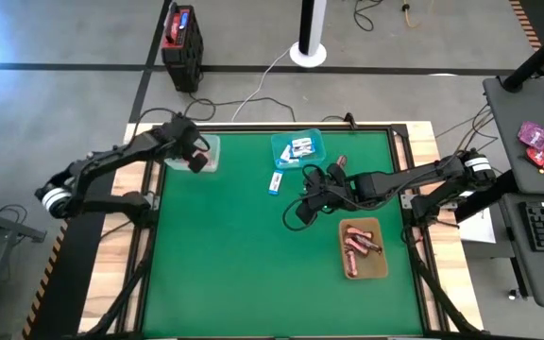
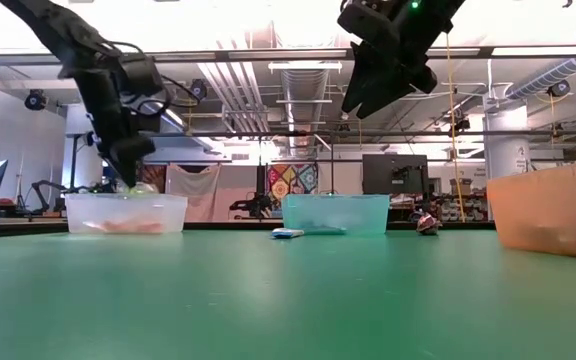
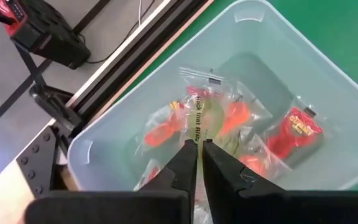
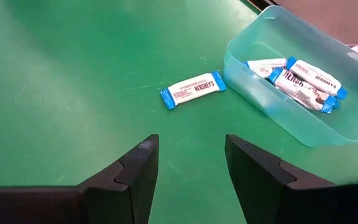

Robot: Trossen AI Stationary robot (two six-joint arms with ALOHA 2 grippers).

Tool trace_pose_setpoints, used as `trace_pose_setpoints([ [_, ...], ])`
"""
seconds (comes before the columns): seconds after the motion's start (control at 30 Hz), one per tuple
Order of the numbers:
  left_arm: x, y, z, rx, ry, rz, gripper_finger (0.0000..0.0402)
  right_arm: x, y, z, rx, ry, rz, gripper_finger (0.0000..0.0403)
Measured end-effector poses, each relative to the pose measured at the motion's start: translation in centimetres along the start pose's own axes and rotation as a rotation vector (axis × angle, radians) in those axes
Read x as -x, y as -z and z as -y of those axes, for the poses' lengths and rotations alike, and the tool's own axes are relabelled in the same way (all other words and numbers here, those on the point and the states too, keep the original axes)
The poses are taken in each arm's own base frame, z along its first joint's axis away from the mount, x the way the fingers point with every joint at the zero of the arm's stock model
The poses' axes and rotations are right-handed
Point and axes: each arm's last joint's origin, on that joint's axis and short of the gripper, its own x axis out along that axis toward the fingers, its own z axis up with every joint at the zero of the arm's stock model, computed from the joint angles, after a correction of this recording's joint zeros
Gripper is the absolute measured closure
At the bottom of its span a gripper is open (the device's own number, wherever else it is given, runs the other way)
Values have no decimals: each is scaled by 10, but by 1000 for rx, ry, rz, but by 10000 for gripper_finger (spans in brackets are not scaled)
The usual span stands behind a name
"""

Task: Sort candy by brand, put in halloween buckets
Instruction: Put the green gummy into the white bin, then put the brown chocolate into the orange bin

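Note:
My left gripper [image 3: 197,146] hangs over the pale mint bucket [image 1: 208,151] at the table's far left, shut on a clear candy packet [image 3: 199,109]. Several clear twists with red sweets [image 3: 294,127] lie in that bucket. My right gripper [image 4: 190,152] stands open above the middle of the table [image 1: 308,194], with nothing between its fingers. Ahead of it a white-and-blue packet [image 4: 193,89] lies flat on the mat beside the teal bucket [image 4: 272,99], which holds more of the same. The amber tray [image 1: 363,247] holds dark red-brown bars. My left gripper pinches the clear packet by one end [image 3: 195,138] between its two fingertips. The fingers come from above, slanting down into the mint bucket. The packet hangs from the tips over the sweets in the bucket; whether it touches them I cannot tell.
A loose dark bar [image 1: 340,162] lies on the mat next to the teal bucket. The green mat [image 1: 225,255] stretches toward the near edge. A red-and-black toolbox [image 1: 181,38] stands on the floor beyond the table's far left corner.

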Motion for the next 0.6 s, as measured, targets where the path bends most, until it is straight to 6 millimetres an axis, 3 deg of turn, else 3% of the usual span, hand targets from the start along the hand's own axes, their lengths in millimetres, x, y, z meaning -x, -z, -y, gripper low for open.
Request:
trace_pose_setpoints([
  [0.37,-9,-4,2,-6,2,-19,327,-3,-2,6,-114,13,-18,225],
  [0.5,1,-5,3,-5,41,30,314,-10,-2,21,-220,54,-100,225],
  [0.6,14,-5,8,5,166,103,313,-16,0,41,-264,123,-201,225],
])
